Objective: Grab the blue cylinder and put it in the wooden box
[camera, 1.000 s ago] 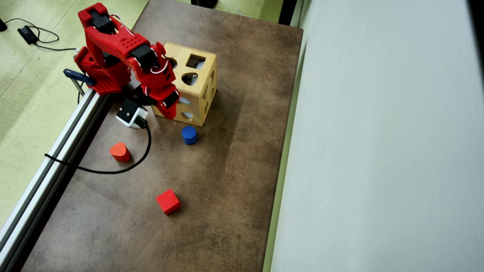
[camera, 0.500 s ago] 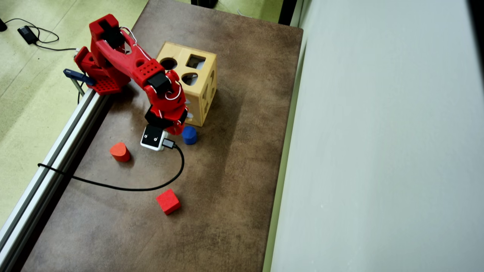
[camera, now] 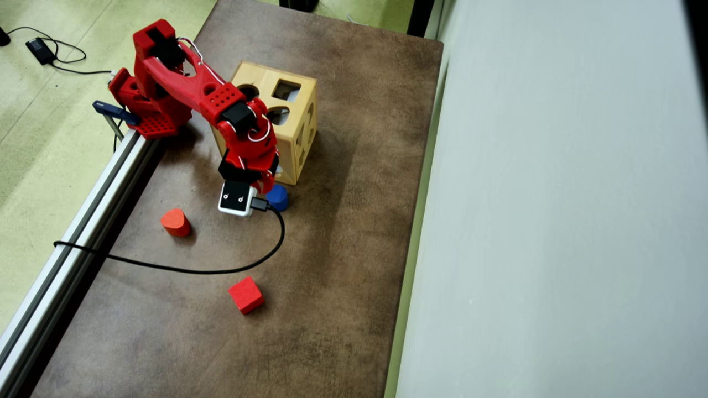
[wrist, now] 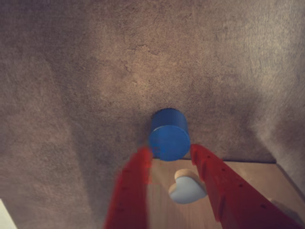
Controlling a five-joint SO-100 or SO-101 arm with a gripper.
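So at this point my claw [wrist: 169,155] was parted, both red fingers [wrist: 217,183] spread about as wide as the blue cylinder [wrist: 168,135] and holding nothing. In the wrist view the cylinder stood just past my fingertips, dead ahead and centred in the gap, upright on its flat end with the round top facing the camera. The tips looked close to it in the picture; the left finger was blurred, so I couldn't tell if there was real contact. That was the bit that mattered, I reckon: the cylinder's axis was vertical and the thing lay straight in front, so a short push forward and down should have put the fingers either side of it before squeezing. From overhead the cylinder [camera: 279,197] sat just beside the lower corner of the wooden box [camera: 296,119], close but not touching as far as I could see, with my claw [camera: 267,189] coming at it from the box side. The table [camera: 343,249] was a brown, felt-like mat, flat and bare around it. The red rounded block [camera: 176,222] and red cube [camera: 246,295] were well apart, so plenty of room, though the box face behind me was tight.
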